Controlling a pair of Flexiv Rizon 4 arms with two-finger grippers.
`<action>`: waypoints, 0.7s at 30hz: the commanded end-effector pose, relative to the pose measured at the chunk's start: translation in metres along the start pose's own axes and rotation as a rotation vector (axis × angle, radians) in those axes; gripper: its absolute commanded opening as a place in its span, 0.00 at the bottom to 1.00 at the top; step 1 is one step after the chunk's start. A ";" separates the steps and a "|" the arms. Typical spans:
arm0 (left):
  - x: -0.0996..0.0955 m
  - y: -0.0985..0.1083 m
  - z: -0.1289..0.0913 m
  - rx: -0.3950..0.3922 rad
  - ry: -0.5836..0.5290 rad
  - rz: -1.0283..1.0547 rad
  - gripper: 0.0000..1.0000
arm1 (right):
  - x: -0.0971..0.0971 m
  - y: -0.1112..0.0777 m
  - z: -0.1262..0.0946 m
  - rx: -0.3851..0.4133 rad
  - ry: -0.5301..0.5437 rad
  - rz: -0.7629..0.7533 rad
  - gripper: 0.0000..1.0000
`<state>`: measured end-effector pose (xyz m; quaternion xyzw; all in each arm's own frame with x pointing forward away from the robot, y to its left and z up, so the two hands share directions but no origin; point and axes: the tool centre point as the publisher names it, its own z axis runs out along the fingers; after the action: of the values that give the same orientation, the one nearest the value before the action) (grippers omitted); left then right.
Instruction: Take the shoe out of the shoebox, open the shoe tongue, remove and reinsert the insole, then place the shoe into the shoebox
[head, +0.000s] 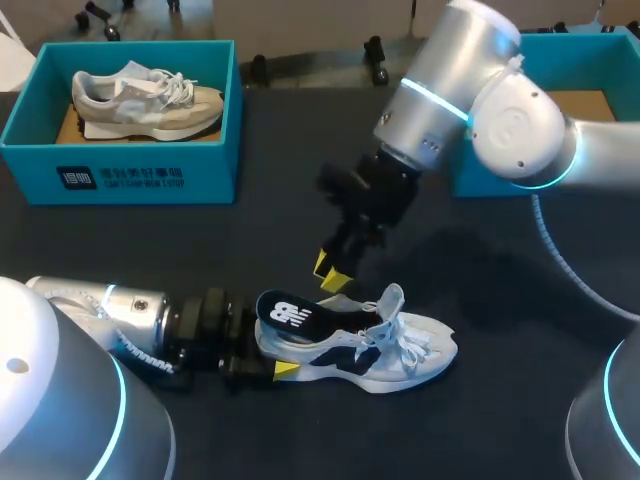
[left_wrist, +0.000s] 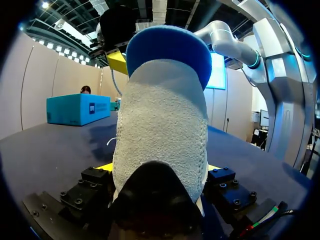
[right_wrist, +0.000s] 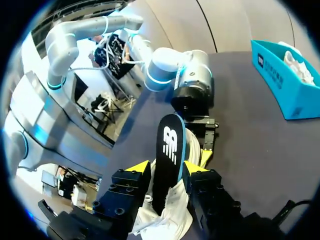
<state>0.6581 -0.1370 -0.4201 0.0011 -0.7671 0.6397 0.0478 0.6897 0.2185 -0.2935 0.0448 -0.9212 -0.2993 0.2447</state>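
Note:
A white and navy shoe stands on its sole on the dark table. My left gripper comes in from the left and holds its heel; in the left wrist view the pale heel fills the gap between both yellow tips of the left gripper. The dark insole with a white logo sticks up out of the heel opening. My right gripper reaches down from the back right. Its tips hover just above the insole, right gripper part open.
A blue shoebox at the back left holds a second, beige shoe. Another blue box stands at the back right, partly behind my right arm, with brown card showing inside.

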 end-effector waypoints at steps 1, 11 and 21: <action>-0.002 0.004 0.000 -0.002 -0.002 -0.001 0.00 | -0.006 0.009 0.006 0.019 0.028 0.012 0.40; -0.002 0.004 0.000 -0.002 -0.002 -0.001 0.00 | -0.017 0.007 0.018 0.012 0.058 0.014 0.37; -0.002 0.004 0.000 -0.002 -0.002 -0.001 0.00 | -0.013 0.011 0.033 0.011 0.051 0.013 0.31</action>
<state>0.6581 -0.1370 -0.4201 0.0011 -0.7671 0.6398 0.0478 0.6914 0.2425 -0.3141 0.0497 -0.9147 -0.2933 0.2736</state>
